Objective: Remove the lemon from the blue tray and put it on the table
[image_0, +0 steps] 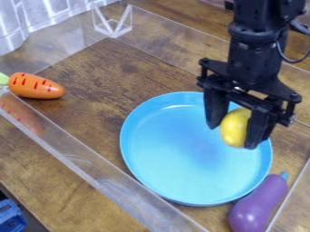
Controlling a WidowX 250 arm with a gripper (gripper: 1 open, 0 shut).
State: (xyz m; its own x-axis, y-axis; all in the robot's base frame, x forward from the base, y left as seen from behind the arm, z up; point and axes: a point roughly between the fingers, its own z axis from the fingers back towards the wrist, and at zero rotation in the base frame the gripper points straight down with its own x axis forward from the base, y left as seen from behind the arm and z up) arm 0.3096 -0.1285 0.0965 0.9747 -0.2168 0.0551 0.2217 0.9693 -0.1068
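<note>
1 arm is in view, black and pointing straight down, and we note its gripper [237,128] pinching the lemon [235,128] between 2 dark fingers [218,116], 1 on each side of the fruit. The lemon is bright yellow, oval, held with its long axis roughly vertical; it sits over the right part of the blue tray [169,154], inside the rim as seen from this camera. We cannot tell for certain whether its lower end touches the tray floor, though a faint darker patch lies on the blue surface just below it and it looks raised. The tray is round, sky blue, with a shallow rim, and rests on the table [109,68], a dark brown wood-grain top with a glossy finish. 2 other toy items lie on the table: an orange carrot [34,86] with a green top at the far left, well apart from the tray, and a purple eggplant [259,207] at the lower right, just beside the tray rim and possibly touching it. Clear acrylic walls [72,149] edge the table on the left and near sides.
</note>
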